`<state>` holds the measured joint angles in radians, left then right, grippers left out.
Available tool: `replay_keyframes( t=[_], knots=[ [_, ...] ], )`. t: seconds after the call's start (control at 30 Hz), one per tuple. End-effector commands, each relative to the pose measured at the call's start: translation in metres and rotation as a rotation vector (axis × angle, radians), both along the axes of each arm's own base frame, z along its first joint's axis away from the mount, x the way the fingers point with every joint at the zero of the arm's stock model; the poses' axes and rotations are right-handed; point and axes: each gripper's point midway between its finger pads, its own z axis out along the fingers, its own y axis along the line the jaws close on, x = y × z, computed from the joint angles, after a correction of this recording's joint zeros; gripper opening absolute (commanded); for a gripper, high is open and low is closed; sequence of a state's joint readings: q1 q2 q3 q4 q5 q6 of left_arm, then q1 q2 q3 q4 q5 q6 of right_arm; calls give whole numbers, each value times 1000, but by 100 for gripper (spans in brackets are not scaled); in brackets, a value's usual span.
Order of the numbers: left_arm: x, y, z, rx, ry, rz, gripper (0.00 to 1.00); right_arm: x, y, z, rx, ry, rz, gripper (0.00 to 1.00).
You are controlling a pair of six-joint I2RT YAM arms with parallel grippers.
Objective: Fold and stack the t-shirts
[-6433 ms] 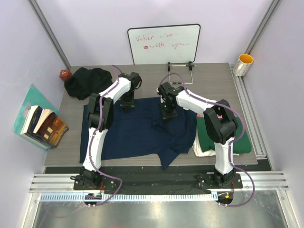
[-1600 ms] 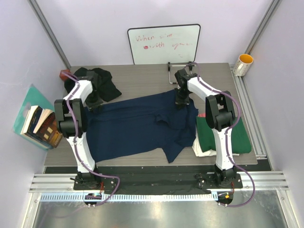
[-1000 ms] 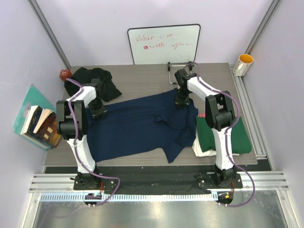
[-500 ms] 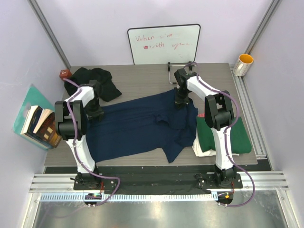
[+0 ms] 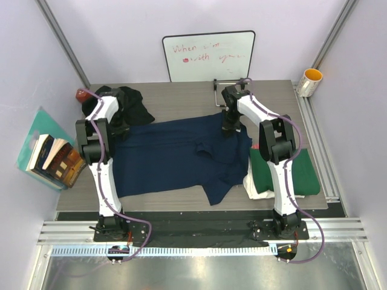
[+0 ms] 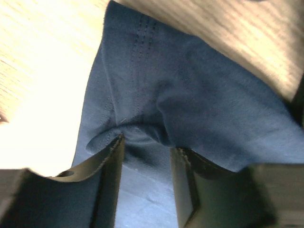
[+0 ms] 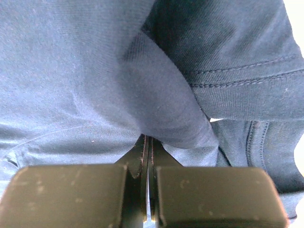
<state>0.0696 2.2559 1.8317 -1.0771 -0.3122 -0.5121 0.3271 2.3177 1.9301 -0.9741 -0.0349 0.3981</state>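
Note:
A navy blue t-shirt [image 5: 175, 158] lies spread across the middle of the table. My left gripper [image 5: 118, 128] sits at its far left corner, beside a crumpled black t-shirt [image 5: 125, 103]. In the left wrist view the left gripper [image 6: 145, 142] has its jaws apart, and a puckered fold of navy cloth [image 6: 199, 95] lies across the tips. My right gripper [image 5: 228, 125] is at the shirt's far right edge. The right gripper [image 7: 146, 138] is shut and pinches a ridge of navy cloth [image 7: 161, 109]. A folded dark green t-shirt [image 5: 290, 172] rests on a cream-white one [image 5: 253, 188] at the right.
A whiteboard [image 5: 208, 55] with red writing leans on the back wall, with a wire stand [image 5: 230, 90] in front of it. Books [image 5: 54, 158] lie off the table's left edge. A red object [image 5: 80, 94] sits at the far left corner and a cup [image 5: 311, 81] at the far right.
My left arm has swung toward the far left, and the navy shirt's left edge now lies slightly farther right. The right gripper has moved to the far right edge.

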Motion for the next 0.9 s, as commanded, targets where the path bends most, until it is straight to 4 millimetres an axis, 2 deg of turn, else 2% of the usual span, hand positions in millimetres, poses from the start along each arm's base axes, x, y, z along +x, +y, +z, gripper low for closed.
replay_keyframes(
  t=[0.0, 0.13, 0.17, 0.23, 0.27, 0.3, 0.33, 0.4, 0.47, 0.5, 0.53, 0.57, 0.63, 0.67, 0.77, 0.83, 0.87],
  knots=[
    [17, 4, -16, 12, -5, 22, 41, 27, -4, -24, -30, -48, -69, 1],
    [28, 13, -16, 55, 7, 40, 43, 40, 4, -32, -17, -45, -84, 1],
    [35, 15, -15, 64, 5, 43, 44, 48, 7, -27, -7, -67, -91, 1],
    [51, 18, -7, 70, -36, 45, 46, 54, 9, -32, -5, -70, -102, 1],
    [55, 18, -5, 71, -41, 44, 46, 60, 12, -29, 4, -86, -113, 1],
    [58, 19, -13, 73, -32, 41, 46, 62, 14, -29, 9, -89, -117, 1],
    [68, 21, -8, 76, -65, 42, 47, 64, 14, -31, 11, -92, -126, 1],
    [72, 23, -15, 62, -72, 54, 48, 70, 19, -26, 38, -109, -133, 1],
    [72, 21, -16, 46, -76, 59, 49, 72, 28, -14, 90, -122, -115, 6],
    [74, 17, -8, 24, -101, 59, 50, 77, 31, -5, 112, -151, -115, 7],
    [74, 14, -8, 11, -115, 59, 50, 75, 33, -1, 125, -156, -111, 8],
    [74, 12, -4, 1, -132, 64, 52, 78, 37, 22, 158, -198, -102, 13],
    [72, 8, 11, -21, -189, 64, 56, 82, 38, 40, 175, -244, -93, 15],
    [72, 7, 18, -23, -209, 65, 56, 83, 36, 60, 184, -283, -95, 17],
    [60, 8, 31, -11, -212, 57, 57, 80, 37, 80, 200, -307, -76, 19],
    [55, 11, 37, 8, -216, 46, 57, 80, 39, 107, 227, -356, -63, 21],
    [56, 12, 54, 18, -259, 46, 57, 82, 38, 119, 232, -384, -60, 23]
  ],
)
